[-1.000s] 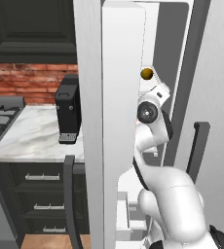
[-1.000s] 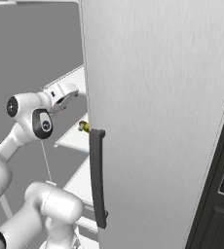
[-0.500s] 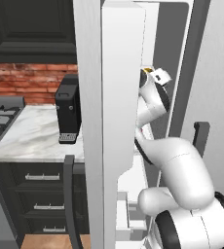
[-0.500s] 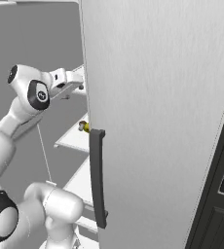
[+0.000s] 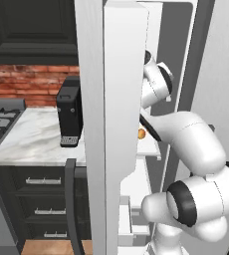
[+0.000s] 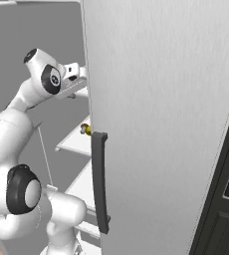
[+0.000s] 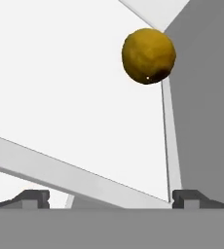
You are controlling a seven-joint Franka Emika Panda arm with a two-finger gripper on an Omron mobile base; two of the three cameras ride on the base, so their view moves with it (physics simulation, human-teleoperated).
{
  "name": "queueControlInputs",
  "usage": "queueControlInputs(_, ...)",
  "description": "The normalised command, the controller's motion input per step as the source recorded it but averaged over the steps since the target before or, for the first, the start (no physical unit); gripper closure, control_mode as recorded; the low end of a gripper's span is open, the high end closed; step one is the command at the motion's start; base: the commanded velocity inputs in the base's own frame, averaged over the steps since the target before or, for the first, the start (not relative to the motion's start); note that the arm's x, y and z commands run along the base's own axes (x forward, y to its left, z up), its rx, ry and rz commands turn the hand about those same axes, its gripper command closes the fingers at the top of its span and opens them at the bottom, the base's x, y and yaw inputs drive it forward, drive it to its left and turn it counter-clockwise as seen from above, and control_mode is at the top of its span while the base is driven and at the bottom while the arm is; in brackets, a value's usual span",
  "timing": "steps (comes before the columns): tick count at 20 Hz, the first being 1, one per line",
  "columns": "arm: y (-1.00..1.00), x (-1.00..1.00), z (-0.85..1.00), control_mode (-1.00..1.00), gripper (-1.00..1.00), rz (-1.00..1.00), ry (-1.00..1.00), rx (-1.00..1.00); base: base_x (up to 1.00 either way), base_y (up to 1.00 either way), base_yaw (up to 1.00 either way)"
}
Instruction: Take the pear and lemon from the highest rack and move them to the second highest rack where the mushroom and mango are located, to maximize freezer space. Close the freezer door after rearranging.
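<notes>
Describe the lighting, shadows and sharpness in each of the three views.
Left base view: flat, even rendered light, no glare; the freezer door hides much of the arm. Right base view: the door's grey face shows a faint brushed sheen and a soft gradient; edges crisp. Hand view: the golden-brown ball is shaded darker underneath, slightly soft, against a bright white shelf; hand fingertips dark, spread apart.

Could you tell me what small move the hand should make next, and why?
Probably ease the hand forward toward the golden-brown ball: its fingertips stand wide apart, nothing lies between them, and the ball rests ahead on the white shelf.
</notes>
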Motion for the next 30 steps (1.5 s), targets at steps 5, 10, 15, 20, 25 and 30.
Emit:
queueControlInputs(5, -0.16, 0.35, 0.23, -1.00, -1.00, -0.01, -0.02, 0.05, 0.00, 0.00, 0.00)
queueControlInputs(10, -0.28, 0.06, 0.50, -1.00, -1.00, -0.03, -0.15, 0.04, 0.00, 0.00, 0.00)
queueControlInputs(15, -0.32, 0.00, 0.46, -1.00, -1.00, 0.00, -0.14, 0.11, 0.00, 0.00, 0.00)
queueControlInputs(20, -0.22, 0.22, 0.32, -1.00, -1.00, 0.00, -0.01, 0.16, 0.00, 0.00, 0.00)
queueControlInputs(25, -0.20, 0.48, 0.09, -1.00, -1.00, -0.07, 0.05, 0.10, 0.00, 0.00, 0.00)
queueControlInputs(30, -0.11, 0.57, 0.00, -1.00, -1.00, -0.04, 0.25, 0.02, 0.00, 0.00, 0.00)
